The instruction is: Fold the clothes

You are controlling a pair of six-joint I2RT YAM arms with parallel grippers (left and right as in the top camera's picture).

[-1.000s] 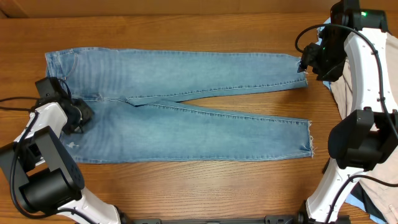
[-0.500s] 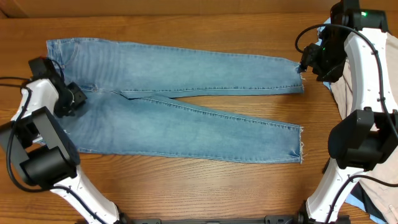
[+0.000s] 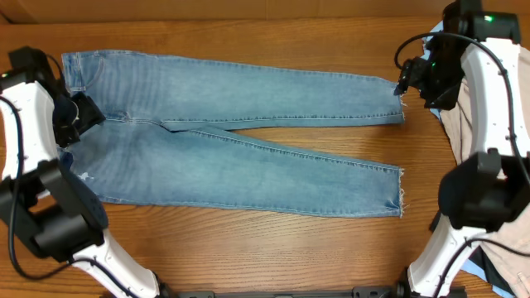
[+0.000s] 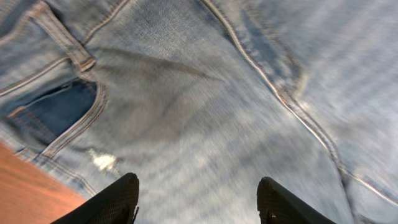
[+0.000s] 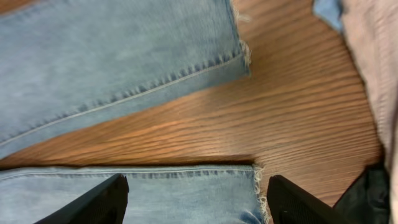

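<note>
Now the left gripper (image 4: pixel 198 190) and right gripper (image 5: pixel 196 194) are both partly open, holding nothing. I'd grab the jeans (image 3: pixel 232 141) along the far edge of the table (image 3: pixel 248 248) and fold evenly

Jeans (image 3: pixel 232 157) cover most of the table (image 3: pixel 248 248); bare wood along front edge and in wedge between legs. Beige garment (image 5: pixel 373 56) crowds right side past hems.

Quantity: one pair of jeans (image 3: pixel 232 124), one beige garment (image 5: pixel 373 56), one blue shirt (image 5: pixel 326 11), one left arm (image 3: pixel 25 124), one right arm (image 3: pixel 489 83), one desk (image 3: pixel 248 248).
</note>
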